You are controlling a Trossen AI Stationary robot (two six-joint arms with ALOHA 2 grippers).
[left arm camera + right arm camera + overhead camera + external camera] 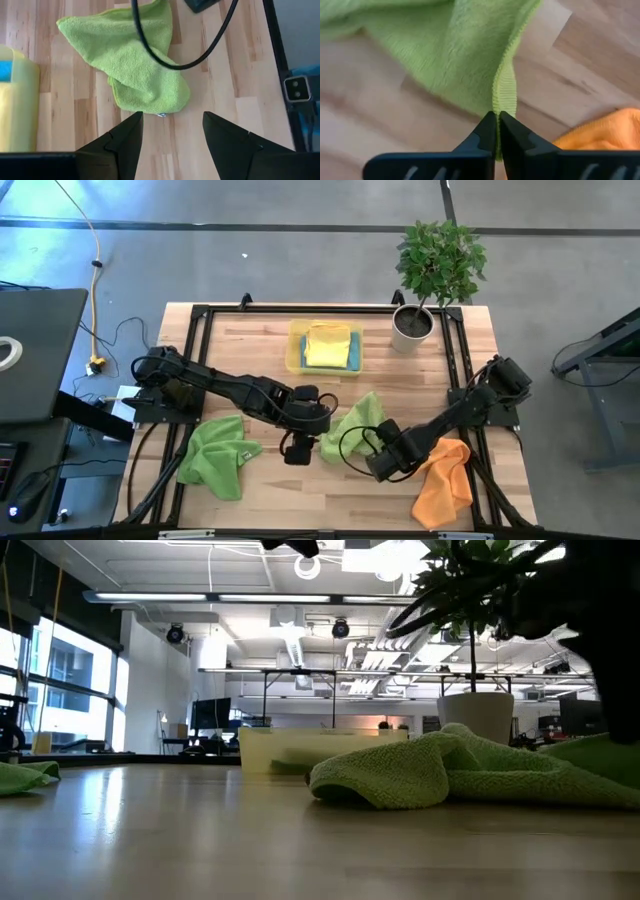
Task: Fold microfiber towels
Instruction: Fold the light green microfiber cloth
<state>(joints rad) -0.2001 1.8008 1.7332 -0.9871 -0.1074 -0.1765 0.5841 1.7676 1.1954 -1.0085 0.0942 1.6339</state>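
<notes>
Hem of the middle green towel pinched in my right gripper, orange towel just beside it, my left gripper half open near that towel, second green towel beyond, tray farthest, holding yellow and blue towels.

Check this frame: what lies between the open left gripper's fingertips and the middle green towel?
Only bare wooden table. The left wrist view shows the left gripper open just short of the middle green towel, not touching it.

Crumpled green towel mid-table — second green left, orange right, yellow in tray.
</notes>
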